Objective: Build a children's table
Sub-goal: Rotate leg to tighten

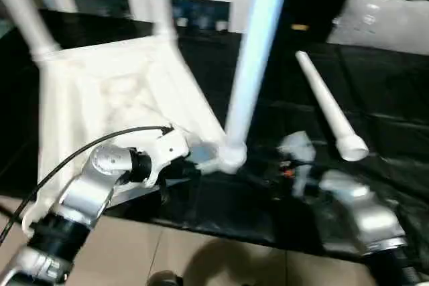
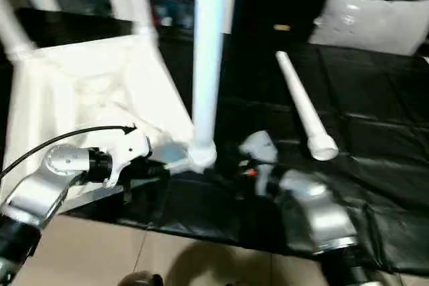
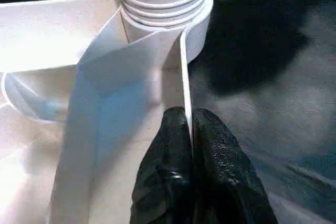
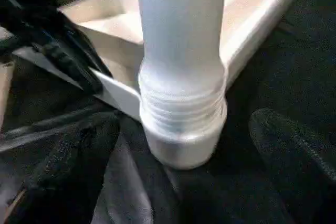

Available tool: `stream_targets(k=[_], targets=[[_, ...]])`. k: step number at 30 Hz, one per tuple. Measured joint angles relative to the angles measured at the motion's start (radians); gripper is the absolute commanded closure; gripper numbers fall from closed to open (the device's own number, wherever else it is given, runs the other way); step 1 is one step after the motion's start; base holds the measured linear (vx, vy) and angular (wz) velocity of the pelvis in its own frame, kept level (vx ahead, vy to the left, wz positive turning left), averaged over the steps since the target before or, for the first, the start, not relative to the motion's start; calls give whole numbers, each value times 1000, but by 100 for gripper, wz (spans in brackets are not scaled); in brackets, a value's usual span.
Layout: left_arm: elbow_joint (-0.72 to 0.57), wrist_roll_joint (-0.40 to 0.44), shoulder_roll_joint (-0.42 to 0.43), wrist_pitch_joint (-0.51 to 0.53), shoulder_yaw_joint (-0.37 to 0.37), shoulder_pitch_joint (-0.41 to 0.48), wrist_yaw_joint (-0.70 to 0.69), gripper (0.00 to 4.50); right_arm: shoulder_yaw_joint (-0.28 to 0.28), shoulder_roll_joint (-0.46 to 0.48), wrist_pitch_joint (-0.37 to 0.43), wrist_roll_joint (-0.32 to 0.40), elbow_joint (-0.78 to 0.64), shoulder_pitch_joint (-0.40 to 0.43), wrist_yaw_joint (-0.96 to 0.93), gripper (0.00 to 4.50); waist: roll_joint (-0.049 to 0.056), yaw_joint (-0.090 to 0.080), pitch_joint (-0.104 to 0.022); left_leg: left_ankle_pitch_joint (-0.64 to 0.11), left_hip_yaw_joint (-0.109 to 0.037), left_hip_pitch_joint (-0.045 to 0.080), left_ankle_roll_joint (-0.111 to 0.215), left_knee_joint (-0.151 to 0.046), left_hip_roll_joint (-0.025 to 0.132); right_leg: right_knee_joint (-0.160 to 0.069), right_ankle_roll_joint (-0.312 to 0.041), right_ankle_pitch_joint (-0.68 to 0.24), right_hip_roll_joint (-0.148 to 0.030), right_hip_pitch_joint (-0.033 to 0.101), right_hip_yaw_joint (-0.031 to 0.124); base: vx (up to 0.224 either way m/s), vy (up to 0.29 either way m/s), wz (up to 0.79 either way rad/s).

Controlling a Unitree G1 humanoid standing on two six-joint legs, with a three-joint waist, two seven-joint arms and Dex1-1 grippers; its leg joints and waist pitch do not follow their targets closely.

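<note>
Third leg standing in the near corner, one leg waiting

Nearest, the left gripper (image 3: pixel 190 145) pinches the thin side wall of the upturned table top (image 1: pixel 120 92), probably steadying it. At about 3 o'clock from it, the right gripper (image 4: pixel 173 182) has its fingers spread wide either side of the upright leg (image 1: pixel 258 51), whose thread is not fully in the corner socket (image 4: pixel 184 140). Farther, around 1 o'clock, the loose leg (image 1: pixel 328 108) lies on the black mat (image 1: pixel 375 85).

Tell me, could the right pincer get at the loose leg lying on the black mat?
Probably yes: the right pincer stands open beside the upright leg, and bare mat lies between it and the loose leg.
</note>
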Motion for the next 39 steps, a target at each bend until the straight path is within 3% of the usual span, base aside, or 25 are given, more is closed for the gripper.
stream_targets(k=[4, 7, 13, 24, 29, 39], targets=[[69, -11, 6, -75, -29, -37, -98, 450, 38, -46, -32, -6, 8, -14, 87, 6, 4, 20, -1, 0, 0, -1, 0, 4, 0, 2, 0, 1, -1, 0, -1, 0, 0, 0], [101, -9, 4, -123, -56, -61, -136, 450, 61, -49, -58, -14, 23, -31, 131, 6, 4, 25, -1, 0, 0, -2, 0, 7, 1, 3, 0, 1, -2, 1, -2, 0, 0, 0], [141, -1, 1, -188, -86, -87, -189, 450, 65, -46, -61, -14, 65, -76, 172, 22, 5, 22, -1, -1, 0, -2, 2, 13, 1, 5, -1, 3, -3, 1, -3, 0, 0, 0], [188, 7, 3, -255, -96, -106, -216, 450, 95, -59, -37, -8, 119, -118, 275, 138, 5, 22, -1, -1, -1, -2, 2, 15, 1, 8, -1, 4, -5, 2, -6, 0, 0, 0], [201, 8, 5, -278, -95, -108, -222, 450, 96, -61, -21, -7, 136, -132, 302, 169, 5, 23, -2, -1, -1, -3, 2, 17, 2, 9, -1, 4, -6, 2, -7, 0, 0, 0], [204, 5, 6, -281, -93, -106, -229, 450, 96, -61, 3, -1, 129, -131, 313, 175, 7, 23, -1, -1, -1, -3, 2, 17, 2, 9, -1, 4, -7, 2, -8, 0, 0, 0]])
